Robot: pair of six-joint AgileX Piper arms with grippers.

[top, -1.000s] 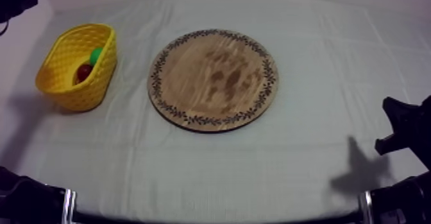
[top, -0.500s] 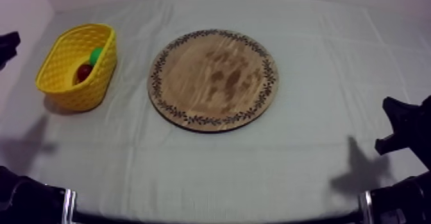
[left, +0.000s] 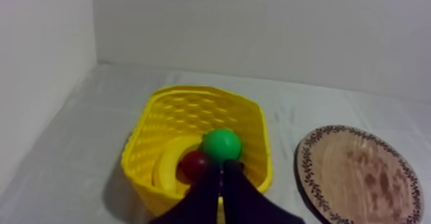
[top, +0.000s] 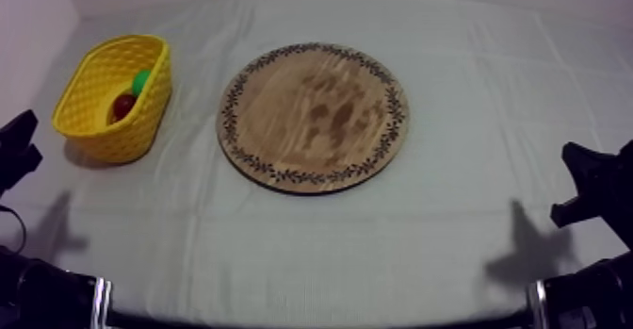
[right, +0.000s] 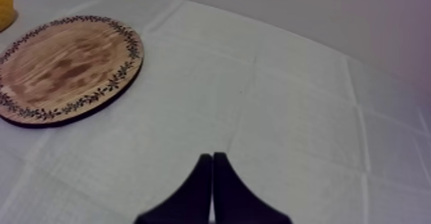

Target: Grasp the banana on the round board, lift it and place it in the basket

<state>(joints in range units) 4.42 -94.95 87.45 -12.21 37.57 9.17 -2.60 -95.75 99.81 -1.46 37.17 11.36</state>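
**Banana in the basket, both grippers closed and empty**

The banana (left: 165, 169) is pale yellow and curved. It lies inside the yellow basket (left: 199, 111) against the wall, beside a small red fruit (left: 194, 164) and a round green fruit (left: 222, 144). The basket stands on the cloth to the left of the round wooden board (top: 314, 116), near it but not touching, and the board's top is bare.

The left gripper (left: 222, 165) has its fingers pressed together into a narrow wedge with nothing between them. It points at the basket from the near side. The right gripper (right: 212, 156) is also pressed together and holds nothing. It hangs over bare cloth, well apart from the board.
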